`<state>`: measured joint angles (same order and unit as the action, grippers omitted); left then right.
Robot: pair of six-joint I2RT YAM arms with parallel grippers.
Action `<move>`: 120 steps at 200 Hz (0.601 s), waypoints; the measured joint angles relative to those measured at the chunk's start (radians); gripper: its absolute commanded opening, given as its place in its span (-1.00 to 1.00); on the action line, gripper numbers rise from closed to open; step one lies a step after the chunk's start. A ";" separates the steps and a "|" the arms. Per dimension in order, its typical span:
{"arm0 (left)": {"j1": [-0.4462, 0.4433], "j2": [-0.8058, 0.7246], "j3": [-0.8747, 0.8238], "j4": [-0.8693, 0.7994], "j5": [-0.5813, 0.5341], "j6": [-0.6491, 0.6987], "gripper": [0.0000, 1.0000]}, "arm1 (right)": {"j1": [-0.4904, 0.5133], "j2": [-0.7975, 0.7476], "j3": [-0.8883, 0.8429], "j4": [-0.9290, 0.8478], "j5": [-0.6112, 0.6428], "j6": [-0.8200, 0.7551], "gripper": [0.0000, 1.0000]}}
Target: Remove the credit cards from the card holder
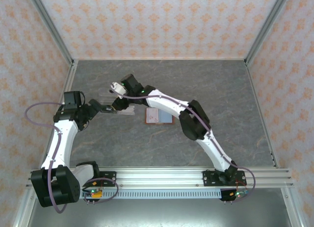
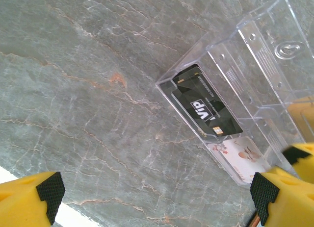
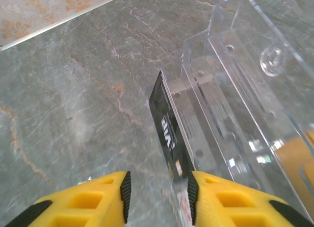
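Step in hand, as judged: setting down black card (image 3: 169,131) at clear plastic box (image 3: 230,75). Right gripper (image 3: 159,192) jaws part-spread, nothing between them. Left gripper (image 2: 157,195) spread wide, empty, near box. Pale card (image 2: 240,153) lies in box. Card holder (image 1: 159,115) open on table (image 1: 221,89), near box; contents too small to tell. Next move calls for right gripper lifting clear without tipping card, then checking holder for remaining cards.

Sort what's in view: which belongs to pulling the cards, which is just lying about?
Job: red-edged card holder; clear box, black VIP cards and pale card inside it; right gripper, part-open and empty above the box.
Lying about: nothing.
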<state>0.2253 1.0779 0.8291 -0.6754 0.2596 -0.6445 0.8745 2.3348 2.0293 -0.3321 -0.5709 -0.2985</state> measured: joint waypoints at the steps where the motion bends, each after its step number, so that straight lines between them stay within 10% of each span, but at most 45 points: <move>1: 0.000 0.000 0.000 0.001 0.001 0.000 1.00 | 0.000 -0.004 -0.005 0.002 0.001 0.000 -0.07; 38: 0.000 0.000 -0.033 0.023 0.041 0.011 1.00 | -0.001 -0.259 -0.271 0.042 0.167 0.122 0.28; 120: -0.073 0.035 -0.047 0.076 0.081 0.018 1.00 | -0.166 -0.698 -0.769 0.045 0.366 0.438 0.35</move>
<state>0.1524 1.1130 0.7826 -0.5999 0.3408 -0.6270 0.7082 1.6367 1.2606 -0.2871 -0.2050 0.1390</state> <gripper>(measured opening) 0.997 0.676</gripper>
